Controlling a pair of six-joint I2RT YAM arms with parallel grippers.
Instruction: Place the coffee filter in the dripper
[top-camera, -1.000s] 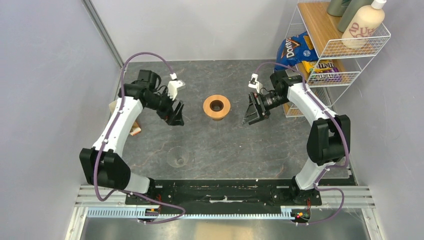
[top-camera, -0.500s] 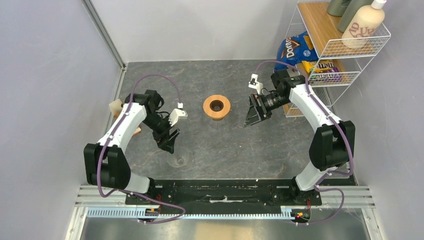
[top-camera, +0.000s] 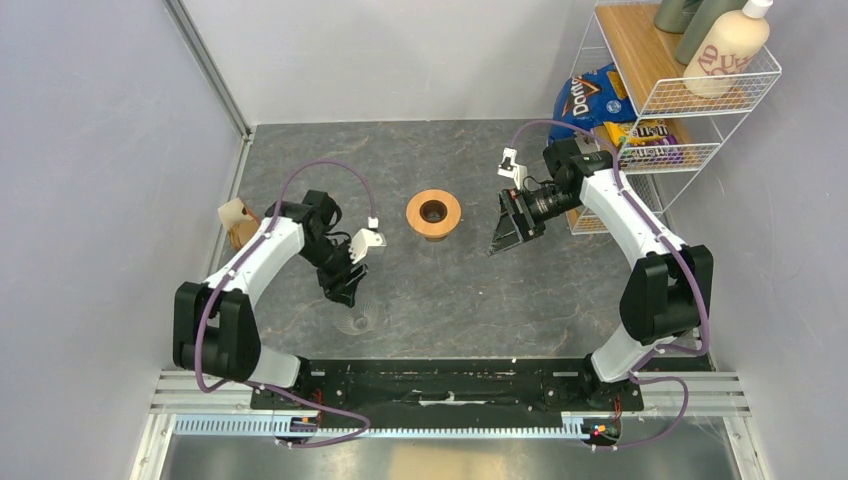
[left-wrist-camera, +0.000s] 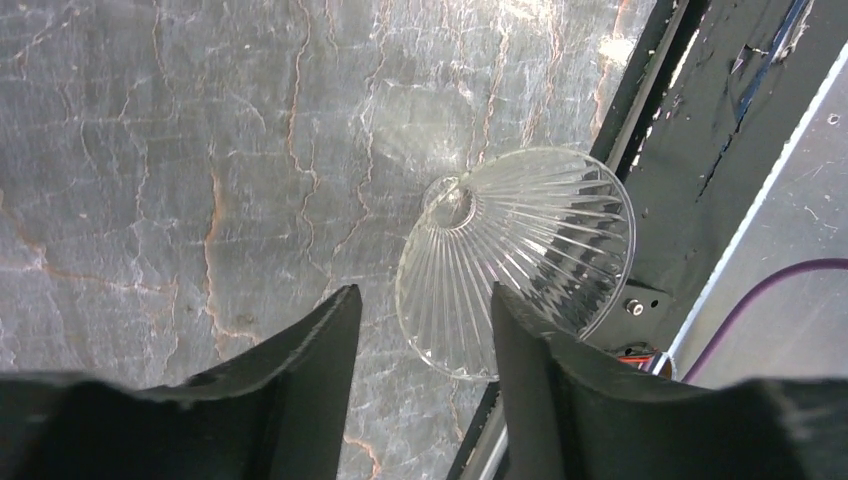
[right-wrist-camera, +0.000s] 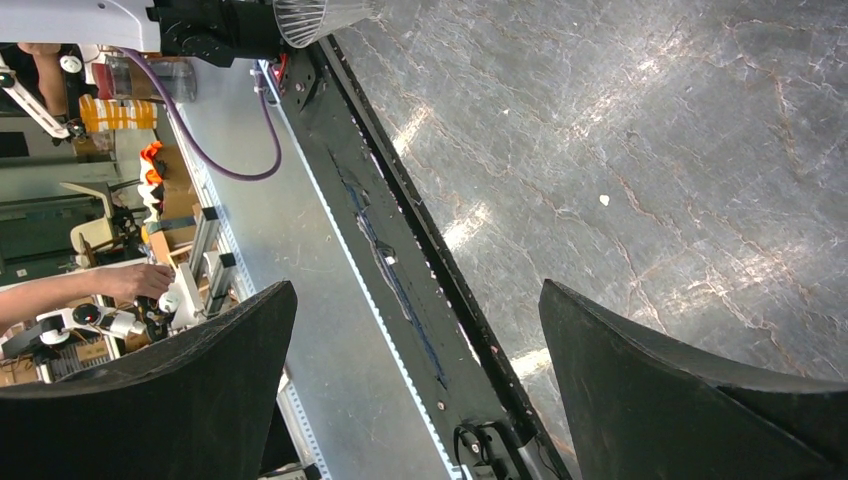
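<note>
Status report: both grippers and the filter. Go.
Left gripper open, poised above glass cone, which stands on its narrow end. Right gripper open, empty, beside wooden ring. Coffee filter at left edge of table, untouched.

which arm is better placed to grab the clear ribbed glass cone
Left. The left gripper hangs open just above the clear ribbed glass cone, rim between its fingers; the right gripper sits farther off, beside the round wooden ring.
</note>
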